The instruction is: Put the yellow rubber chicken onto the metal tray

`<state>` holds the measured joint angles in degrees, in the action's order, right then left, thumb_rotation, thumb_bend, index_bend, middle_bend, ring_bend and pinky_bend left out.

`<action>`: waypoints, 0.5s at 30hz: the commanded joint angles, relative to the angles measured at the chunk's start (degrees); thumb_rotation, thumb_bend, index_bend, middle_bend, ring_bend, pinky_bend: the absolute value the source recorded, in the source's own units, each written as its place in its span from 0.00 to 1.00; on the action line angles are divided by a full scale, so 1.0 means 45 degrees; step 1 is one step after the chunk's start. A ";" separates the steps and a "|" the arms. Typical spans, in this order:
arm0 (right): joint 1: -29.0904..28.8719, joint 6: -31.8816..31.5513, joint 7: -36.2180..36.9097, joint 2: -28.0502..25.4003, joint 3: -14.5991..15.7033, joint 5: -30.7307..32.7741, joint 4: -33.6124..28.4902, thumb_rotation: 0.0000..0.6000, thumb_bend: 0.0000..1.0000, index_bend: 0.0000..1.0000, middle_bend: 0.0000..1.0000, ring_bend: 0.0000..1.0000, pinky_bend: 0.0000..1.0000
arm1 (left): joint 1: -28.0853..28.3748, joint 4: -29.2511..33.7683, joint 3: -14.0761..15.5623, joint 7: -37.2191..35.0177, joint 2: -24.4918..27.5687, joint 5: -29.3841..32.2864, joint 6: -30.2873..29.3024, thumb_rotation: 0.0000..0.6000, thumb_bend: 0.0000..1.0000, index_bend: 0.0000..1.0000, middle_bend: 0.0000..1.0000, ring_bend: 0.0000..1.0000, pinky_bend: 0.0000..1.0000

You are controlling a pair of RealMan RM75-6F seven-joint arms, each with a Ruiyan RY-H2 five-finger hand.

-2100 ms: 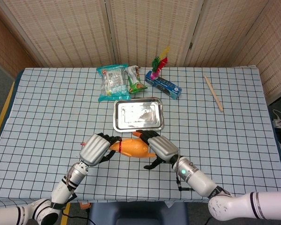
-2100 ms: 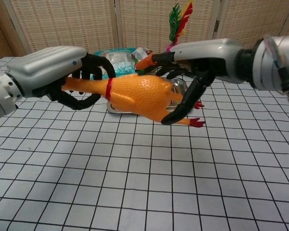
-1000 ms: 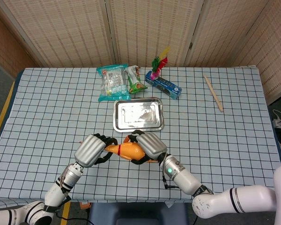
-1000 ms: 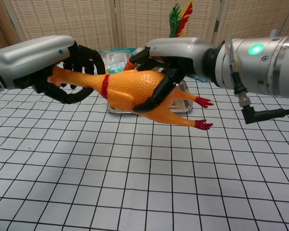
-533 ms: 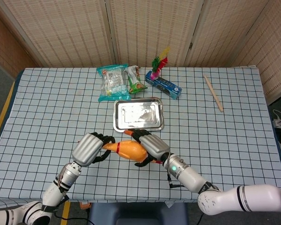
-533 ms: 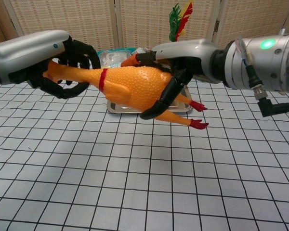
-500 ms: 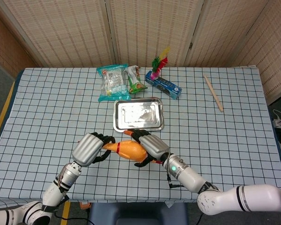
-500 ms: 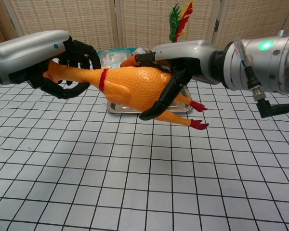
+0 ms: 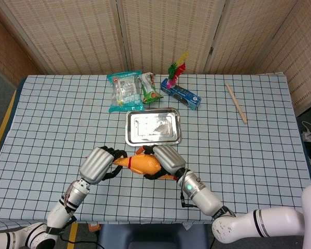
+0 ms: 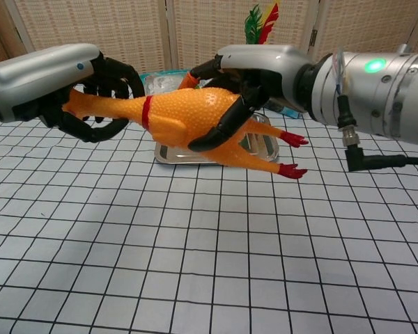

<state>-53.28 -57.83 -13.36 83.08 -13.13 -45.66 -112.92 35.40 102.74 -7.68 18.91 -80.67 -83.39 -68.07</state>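
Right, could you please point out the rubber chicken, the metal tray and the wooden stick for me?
rubber chicken (image 10: 188, 115), chest view, on the bumpy orange body.
metal tray (image 9: 153, 127), head view, on the bare shiny floor.
wooden stick (image 9: 236, 102), head view, on the middle of its length.

Snack bags (image 9: 125, 91), blue box (image 9: 181, 95), perhaps feathers (image 9: 176, 68), wooden stick (image 9: 236, 102) on checked cloth (image 9: 259, 155).
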 commanded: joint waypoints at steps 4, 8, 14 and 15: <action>0.0006 -0.0176 -0.0425 0.0049 0.0129 -0.0195 -0.0105 1.00 0.46 1.00 0.85 0.90 1.00 | 0.0023 0.0020 -0.0014 0.0115 0.0034 -0.0009 0.0014 1.00 0.76 0.80 0.77 0.58 0.61; 0.0241 -0.0328 -0.0202 0.0136 0.0174 -0.0602 -0.0188 1.00 0.41 0.84 0.73 0.72 0.92 | 0.0006 0.0055 -0.0044 0.0156 0.0053 0.0050 -0.0017 1.00 0.76 0.80 0.77 0.58 0.61; 0.0526 0.0804 0.0657 -0.0966 0.0399 -0.1699 -0.0251 1.00 0.18 0.00 0.00 0.00 0.06 | -0.0003 -0.0137 -0.0051 0.0039 -0.0038 0.0095 -0.0022 1.00 0.76 0.80 0.77 0.58 0.62; 0.0654 0.0809 0.0861 -0.1104 0.0421 -0.1945 -0.0267 1.00 0.16 0.00 0.00 0.00 0.02 | 0.0002 -0.0185 -0.0059 -0.0004 -0.0056 0.0114 -0.0009 1.00 0.76 0.80 0.77 0.58 0.62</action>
<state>-51.66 -54.90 -11.94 80.19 -11.69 -51.58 -113.81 35.40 102.01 -7.92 19.00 -80.85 -82.92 -68.13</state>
